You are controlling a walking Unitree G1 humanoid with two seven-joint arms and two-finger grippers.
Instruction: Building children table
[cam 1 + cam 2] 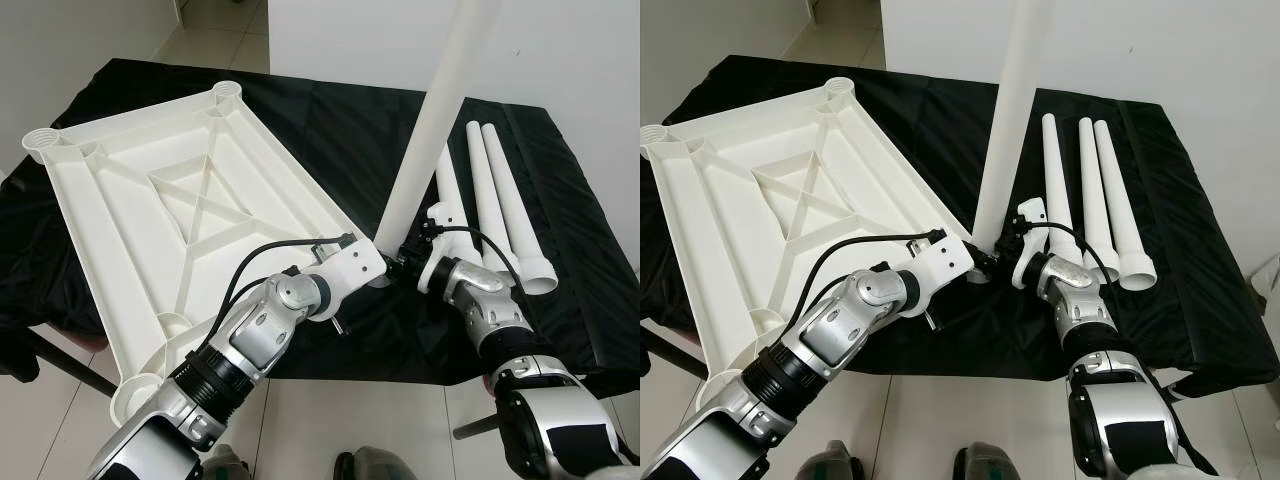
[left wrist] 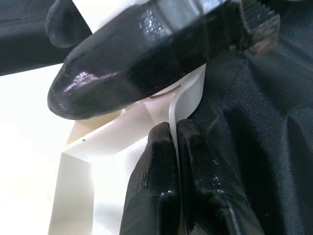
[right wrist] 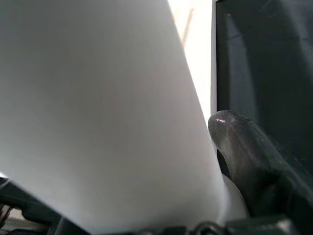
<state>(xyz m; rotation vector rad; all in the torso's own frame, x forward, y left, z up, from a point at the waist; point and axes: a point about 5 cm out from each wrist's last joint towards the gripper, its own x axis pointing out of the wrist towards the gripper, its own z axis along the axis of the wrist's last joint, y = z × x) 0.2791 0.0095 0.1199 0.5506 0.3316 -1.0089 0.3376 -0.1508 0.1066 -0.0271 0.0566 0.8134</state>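
The white table top [image 1: 150, 200] lies upside down on a black-draped table, ribs and corner sockets facing up. At its near right corner a long white leg [image 1: 430, 120] stands upright, leaning slightly right. My right gripper [image 1: 403, 262] is shut on the base of this leg; in the right wrist view the leg [image 3: 98, 112] presses against a black finger [image 3: 244, 152]. My left gripper [image 1: 380, 270] reaches in from the left, and its fingers [image 2: 161, 176] are shut on the thin white rim [image 2: 188, 95] of that same corner. Both grippers meet there, almost touching.
Three more white legs [image 1: 495, 200] lie side by side on the black cloth [image 1: 340, 120] at the right. The cloth's front edge runs just below my wrists, with pale floor tiles [image 1: 370, 420] beneath. A white wall [image 1: 350, 40] stands behind the table.
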